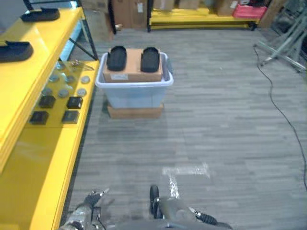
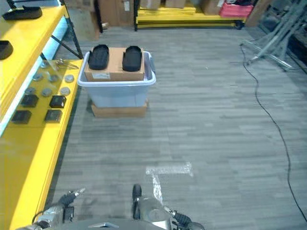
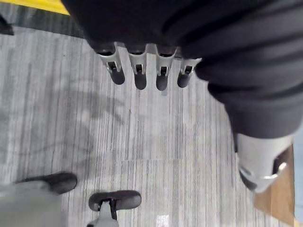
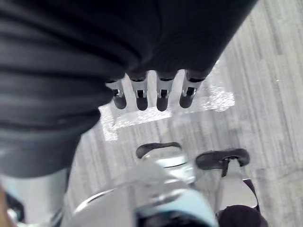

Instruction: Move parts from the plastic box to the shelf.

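Note:
A pale blue plastic box [image 1: 134, 85] stands on the floor ahead, beside the yellow shelf [image 1: 43, 143]. Inside it is a brown carton [image 1: 132, 72] with two black oval parts [image 1: 116, 57] [image 1: 150, 58] lying on top. Two more black parts [image 1: 41, 14] [image 1: 14, 50] lie on the shelf's upper levels. My left hand [image 3: 139, 75] hangs low near the shelf's front edge, its fingers straight and holding nothing. My right hand [image 4: 151, 92] hangs above the floor with its fingers straight and nothing in them. Both hands are far short of the box.
The lower shelf level carries small black square blocks [image 1: 74, 102] and several grey discs [image 1: 63, 92]. A flat carton [image 1: 135, 112] lies under the box. White tape [image 1: 184, 170] marks the floor. A thin cable [image 1: 283, 115] and a metal stand [image 1: 283, 48] are at the right.

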